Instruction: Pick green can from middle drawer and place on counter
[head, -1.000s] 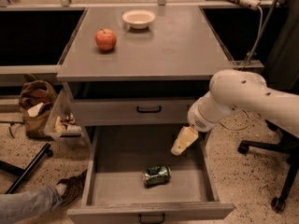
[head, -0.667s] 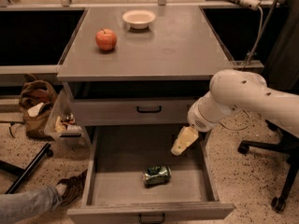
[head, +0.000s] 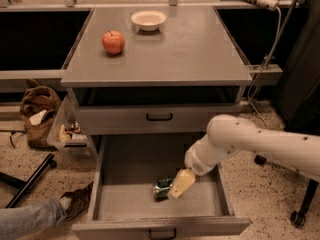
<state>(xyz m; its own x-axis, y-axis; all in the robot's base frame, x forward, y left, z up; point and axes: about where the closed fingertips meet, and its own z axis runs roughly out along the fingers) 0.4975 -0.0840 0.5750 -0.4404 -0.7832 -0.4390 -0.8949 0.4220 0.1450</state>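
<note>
The green can (head: 161, 188) lies on its side on the grey floor of the open middle drawer (head: 125, 199), near the front centre. My gripper (head: 180, 184) hangs low inside the drawer at the end of the white arm (head: 250, 141). It sits right against the can's right side and covers part of it. The counter (head: 185, 49) is the flat grey top of the cabinet above.
A red apple (head: 113, 42) stands left of centre on the counter, and a white bowl (head: 148, 19) at the back centre. A shut drawer front with a black handle (head: 159, 117) is above the open drawer. A brown bag (head: 37, 109), a person's shoe (head: 77, 200) and a chair base (head: 300, 216) are on the floor.
My gripper has moved down and to the left inside the drawer, from above and right of the green can to right beside it. The can has not moved.
</note>
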